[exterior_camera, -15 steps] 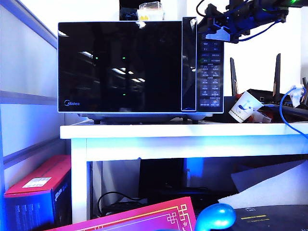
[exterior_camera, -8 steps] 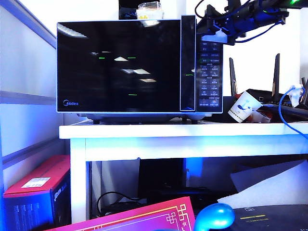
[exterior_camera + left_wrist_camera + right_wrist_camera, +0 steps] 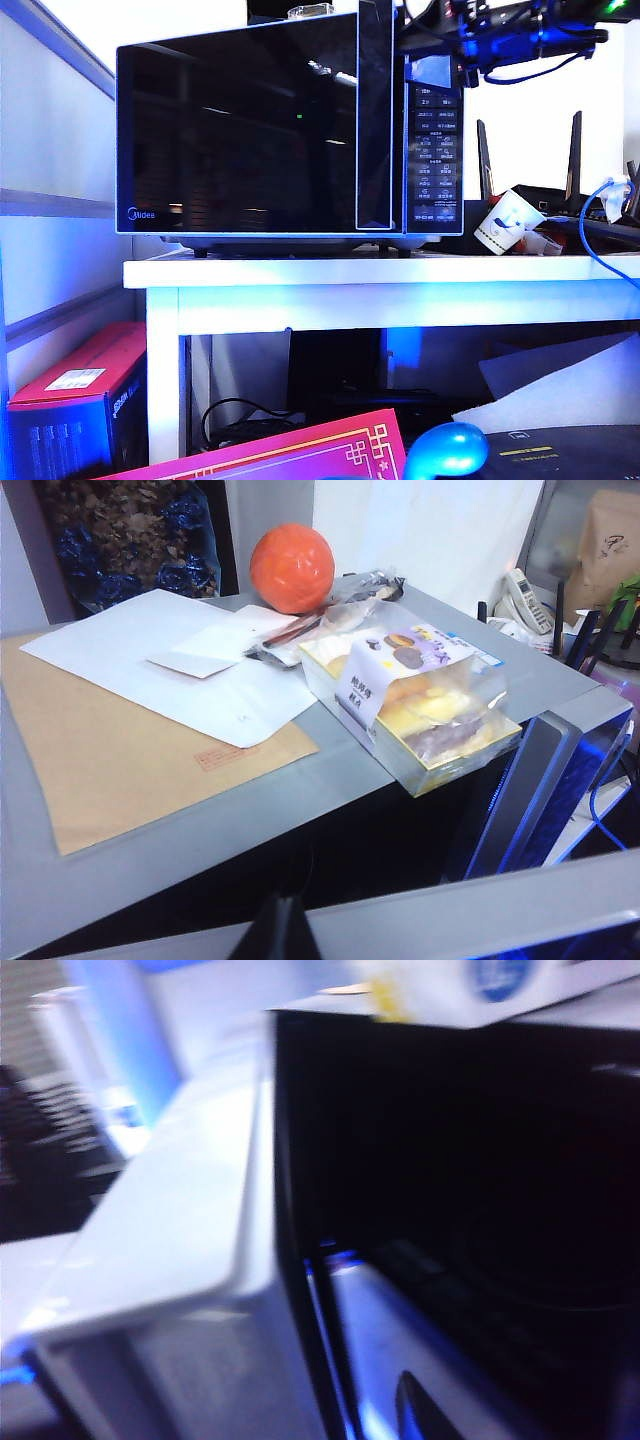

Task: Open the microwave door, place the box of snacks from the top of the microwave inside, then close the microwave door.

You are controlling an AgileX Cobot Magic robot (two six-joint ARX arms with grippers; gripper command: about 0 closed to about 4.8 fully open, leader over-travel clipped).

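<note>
**A:** So in the exterior view we've got the big black silver-edged Midea microwave [image 3: 290, 130] on the white table [image 3: 380, 272], and its glossy black glass door [image 3: 240, 125] with the narrow silver-edged handle strip is swung partly out, hinged on the left. The right gripper [image 3: 425, 25] sits up at the microwave's top right corner, just above the button panel [image 3: 433, 150], on the blue-cabled arm.

**B:** Open or closed, though? In the right wrist view we only get one dark finger tip [image 3: 418, 1410] and a lot of blur, with the dark cavity showing past the door edge. We can't tell how the jaws stand, or whether they touch anything.

**A:** Same here. The small clear plastic snack box [image 3: 410, 695] with pale yellow contents is on the microwave's grey top near the front edge, beside an orange ball [image 3: 291, 568], white paper [image 3: 160, 660] and a brown envelope [image 3: 120, 750].

**B:** And the left gripper [image 3: 278, 930] hangs above that front edge, well short of the box. The two dark fingers look pressed together, nothing between them.
</note>
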